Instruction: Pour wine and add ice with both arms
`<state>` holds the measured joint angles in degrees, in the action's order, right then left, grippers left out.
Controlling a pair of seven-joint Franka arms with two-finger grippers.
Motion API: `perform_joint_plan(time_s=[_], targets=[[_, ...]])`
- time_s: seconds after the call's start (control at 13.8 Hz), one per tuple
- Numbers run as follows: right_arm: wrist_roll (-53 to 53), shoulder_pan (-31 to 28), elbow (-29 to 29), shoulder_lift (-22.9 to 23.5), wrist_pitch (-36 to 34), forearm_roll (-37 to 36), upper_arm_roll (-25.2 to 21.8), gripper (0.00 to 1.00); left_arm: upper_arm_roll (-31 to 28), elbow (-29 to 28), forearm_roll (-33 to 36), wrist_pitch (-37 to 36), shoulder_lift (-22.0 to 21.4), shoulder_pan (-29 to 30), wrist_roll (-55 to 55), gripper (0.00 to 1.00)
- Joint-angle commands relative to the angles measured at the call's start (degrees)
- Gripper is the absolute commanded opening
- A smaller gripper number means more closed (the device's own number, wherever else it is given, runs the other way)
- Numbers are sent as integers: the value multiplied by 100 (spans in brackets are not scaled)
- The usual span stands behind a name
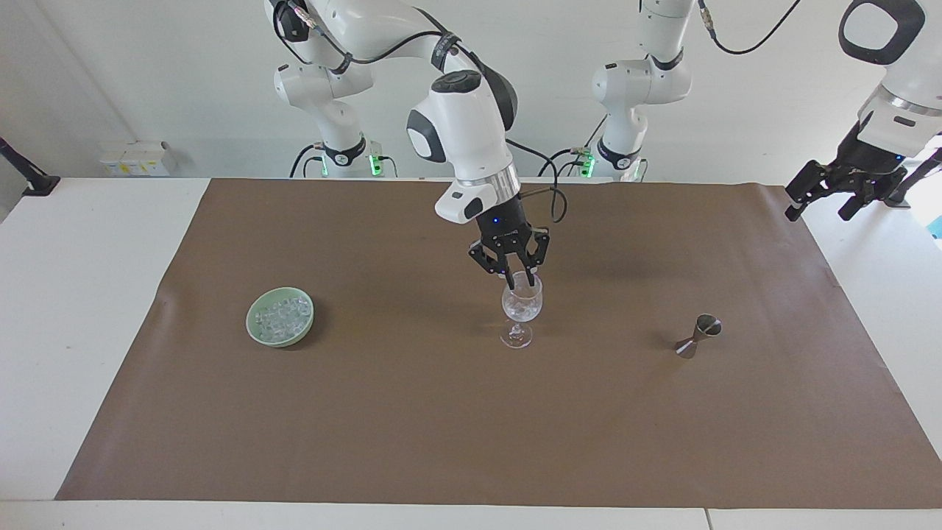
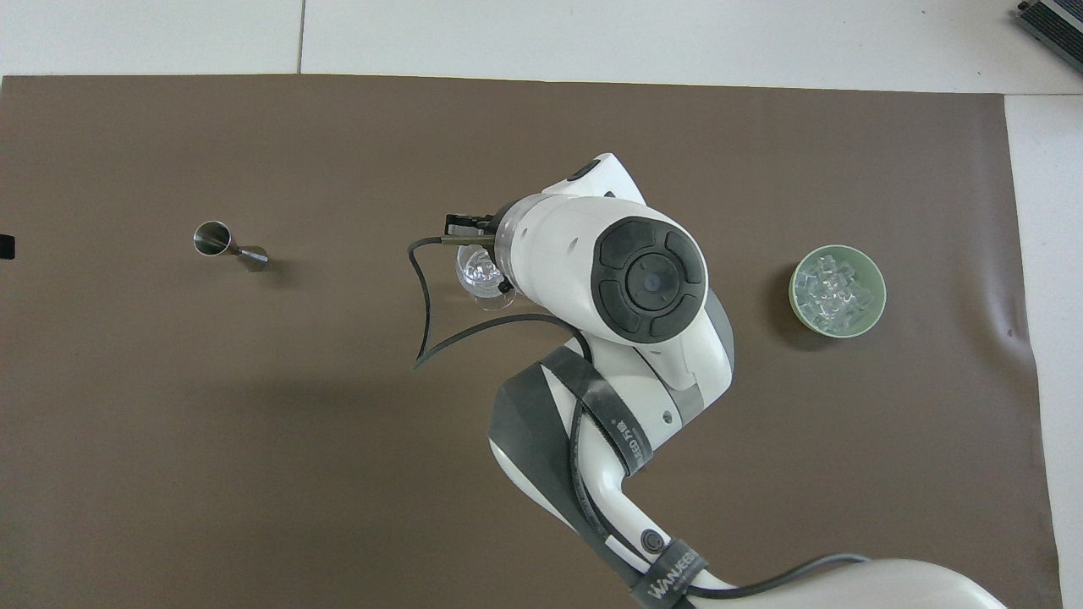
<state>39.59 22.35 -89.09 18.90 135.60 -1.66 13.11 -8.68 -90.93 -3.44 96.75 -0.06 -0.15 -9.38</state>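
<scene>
Green bowl (image 1: 280, 316), one; wine glass (image 1: 522, 305), one; jigger (image 1: 698, 336), one.

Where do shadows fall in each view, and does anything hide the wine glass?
Facing view: soft shadow of the right gripper on the brown mat by the wine glass; fingertips hide part of the glass's rim. Overhead view: broad arm shadow on the mat; the right arm hides part of the glass.

Robotics lab: two arms (image 1: 456, 140), papered table (image 1: 88, 294).
</scene>
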Motion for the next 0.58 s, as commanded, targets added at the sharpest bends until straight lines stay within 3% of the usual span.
perform_joint_plan(time_s=[0.0,0.51], targets=[[-510,-300,111,-254,-314,-116,51,36,16,-56,-52,-60,-73,50,33,100],[-2085,-1399,76,-1001,-1903,-10,69,49,16,-48,-52,-69,-73,50,33,100]])
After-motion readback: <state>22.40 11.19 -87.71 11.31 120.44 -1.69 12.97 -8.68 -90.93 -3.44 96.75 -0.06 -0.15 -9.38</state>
